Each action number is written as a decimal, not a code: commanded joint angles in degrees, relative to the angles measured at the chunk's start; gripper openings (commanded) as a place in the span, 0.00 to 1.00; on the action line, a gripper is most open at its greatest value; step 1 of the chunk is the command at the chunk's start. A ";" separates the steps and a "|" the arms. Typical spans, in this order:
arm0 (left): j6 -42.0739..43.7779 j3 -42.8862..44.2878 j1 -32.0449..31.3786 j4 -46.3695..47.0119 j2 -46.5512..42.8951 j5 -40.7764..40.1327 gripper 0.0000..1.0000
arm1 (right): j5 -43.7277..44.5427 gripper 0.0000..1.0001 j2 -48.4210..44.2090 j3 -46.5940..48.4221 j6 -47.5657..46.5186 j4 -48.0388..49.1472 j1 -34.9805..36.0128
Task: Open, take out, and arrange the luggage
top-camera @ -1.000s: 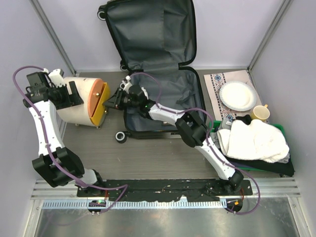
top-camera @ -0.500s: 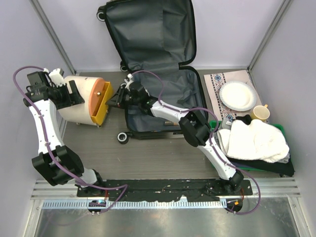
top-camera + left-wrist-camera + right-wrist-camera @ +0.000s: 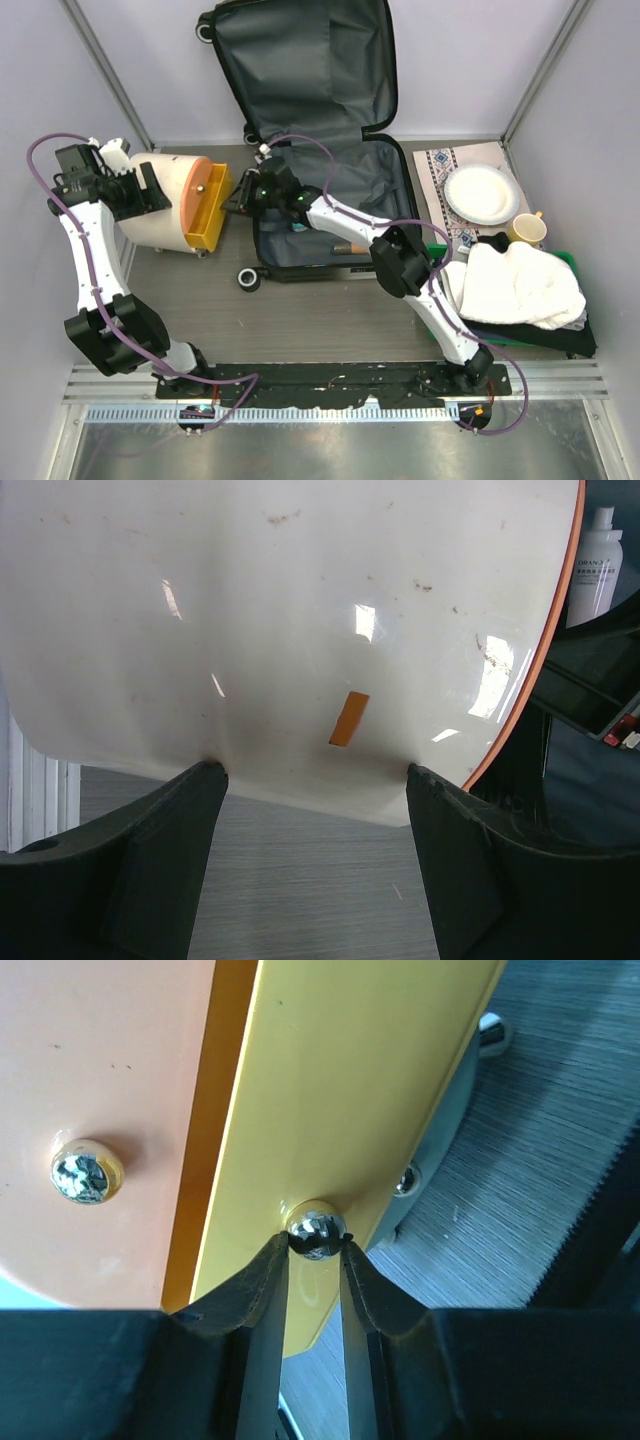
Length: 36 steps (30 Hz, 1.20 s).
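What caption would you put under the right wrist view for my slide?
Close-up: right gripper pinching the chrome knob on the yellow drawer front, next to the orange lid.

Cream bin (image 3: 150, 205) lies on its side nr the left edge of the table (image 3: 300, 310), orange lid (image 3: 190, 197) facing right. Yellow drawer (image 3: 208, 208) stands out beside the lid w/ a silver knob (image 3: 317, 1232) on it; 2nd knob (image 3: 85, 1172) sits on the lid itself. Far-right corner: patterned placemat (image 3: 437, 170) w/ white plate (image 3: 481, 193) on it, yellow mug (image 3: 527, 229) just beside. Nr the right edge, white cloth (image 3: 515, 285) is piled over a green tray (image 3: 568, 259), black fabric (image 3: 575, 340) underneath. White bottle (image 3: 598, 555) shows past the bin's rim.
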 commanded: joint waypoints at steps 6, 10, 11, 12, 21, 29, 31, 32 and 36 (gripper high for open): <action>-0.39 -0.96 -0.10 1.63 1.53 -1.93 0.78 | 5.90 0.01 -8.43 -1.23 -4.90 -7.32 -1.85; -0.65 -0.78 -0.10 1.63 1.79 -1.76 0.78 | 4.84 0.27 -9.22 -1.23 -5.78 -7.93 -1.93; -0.57 -0.61 -0.10 1.63 1.70 -1.76 0.78 | 4.84 0.31 -9.83 -1.23 -6.39 -8.54 -1.93; -0.65 -0.52 -0.10 1.72 1.79 -1.76 0.78 | 5.45 0.37 -10.27 -1.23 -7.09 -8.90 -1.93; -1.09 -0.34 -0.01 2.25 0.47 -0.53 0.78 | 9.14 0.61 -19.14 -8.16 -20.79 -10.48 -6.76; -2.50 1.41 -0.10 2.16 -0.32 1.32 0.82 | 16.09 0.68 -14.50 -7.83 -33.28 -20.93 -11.69; -2.41 1.33 -0.10 2.34 -0.41 0.97 0.82 | 15.13 0.68 -12.31 -7.39 -33.82 -20.68 -11.95; -2.32 1.33 -0.10 2.16 -0.50 0.79 0.83 | 14.17 0.68 -11.43 -7.03 -33.64 -20.59 -12.13; -2.24 0.89 -0.19 2.16 -1.20 0.62 0.83 | 11.45 0.68 -7.47 -3.35 -34.00 -20.06 -12.13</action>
